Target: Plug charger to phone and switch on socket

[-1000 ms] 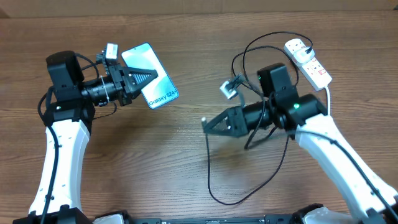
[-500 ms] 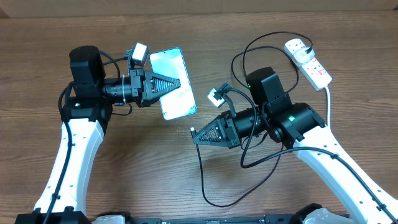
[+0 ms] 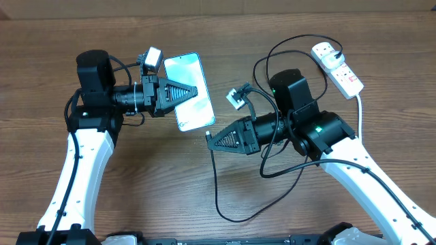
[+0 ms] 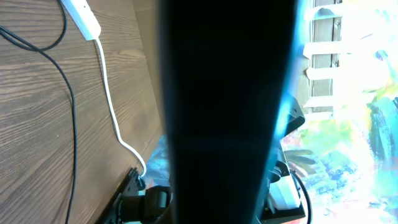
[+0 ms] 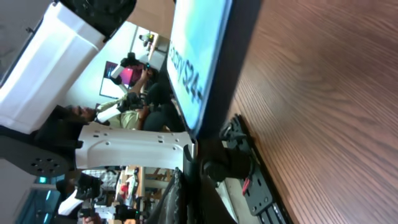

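One phone [image 5: 199,62] shows "S24+" on its screen.

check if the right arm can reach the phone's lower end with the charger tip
Probably yes: the right arm holds the charger tip just short of the phone, with nothing visible between them.

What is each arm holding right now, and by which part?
Left gripper: jaws across the phone, mid-length. Right gripper: jaws on the charger, at its connector end.

A brown wood-grain table [image 3: 157,194] fills the overhead view (a paler strip [image 3: 204,5] runs along its far edge).
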You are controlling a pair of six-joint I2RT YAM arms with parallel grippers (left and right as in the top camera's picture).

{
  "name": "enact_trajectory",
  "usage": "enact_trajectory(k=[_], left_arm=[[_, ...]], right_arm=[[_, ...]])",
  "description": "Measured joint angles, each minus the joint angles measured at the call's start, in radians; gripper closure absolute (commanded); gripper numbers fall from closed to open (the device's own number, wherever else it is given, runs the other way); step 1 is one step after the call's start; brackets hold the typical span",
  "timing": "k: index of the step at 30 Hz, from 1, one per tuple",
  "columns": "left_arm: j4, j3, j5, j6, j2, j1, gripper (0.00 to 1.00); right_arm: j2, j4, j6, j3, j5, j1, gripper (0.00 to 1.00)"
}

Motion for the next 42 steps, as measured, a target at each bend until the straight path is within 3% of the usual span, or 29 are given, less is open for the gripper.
enact_trajectory(k=[15, 42], left_arm=[[0.0, 0.0, 0.003, 0.004, 0.0, 0.0, 0.96], [0.0, 0.0, 0.006, 0.004, 0.0, 0.0, 0.96]], right_arm=[[0.041, 0.125, 0.104, 0.0, -0.029, 0.027, 0.96], [0.077, 0.16, 0.123, 0.0, -0.043, 0.027, 0.96]])
